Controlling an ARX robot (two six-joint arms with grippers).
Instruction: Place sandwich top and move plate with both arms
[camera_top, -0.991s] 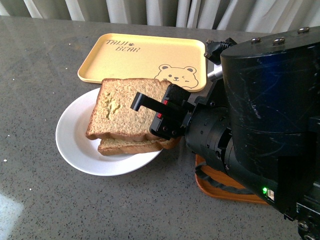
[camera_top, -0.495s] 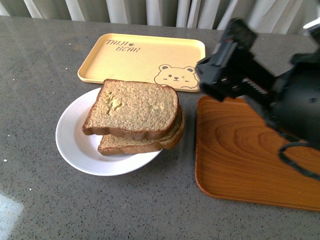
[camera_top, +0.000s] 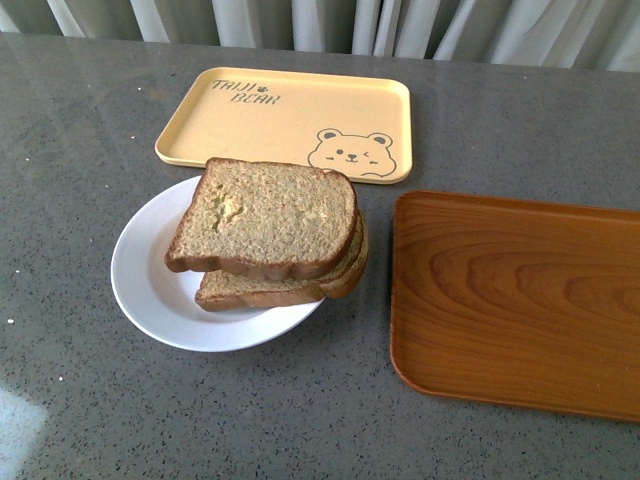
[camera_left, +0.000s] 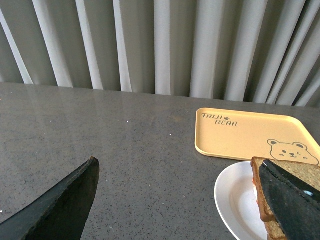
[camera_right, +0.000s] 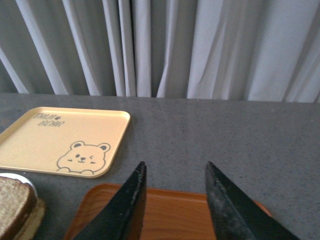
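Sandwich top (camera_top: 265, 215) is down on the stack, centre-left of the front frame. It's a squarish brown wholemeal slice with a darker crust and a pale yellowish dented blotch toward its upper-left corner. It sits slightly skewed over the lower bread (camera_top: 255, 292), whose edge sticks out at the bottom and right of the stack.

The stack rests on the plate (camera_top: 140, 275), which is round, white and glossy, with most of its bare rim showing to the left and below.

Around it on the grey speckled tabletop (camera_top: 80, 110):
- yellow bear tray (camera_top: 285, 110) just above the plate, nothing on it; I can't tell whether their rims touch
- wooden tray (camera_top: 510, 300) to the right, close to the plate but apart, also bare
- grey curtain (camera_top: 300, 18) along the top edge

Neither arm shows in the front view, so nothing blocks the plate.

Left gripper (camera_left: 177, 162) — jaws wide apart, holding nothing, with one finger (camera_left: 292, 200) overlapping the sandwich edge in that view.

Right gripper (camera_right: 175, 165) — jaws moderately apart, nothing between them, over the wooden tray's far rim.
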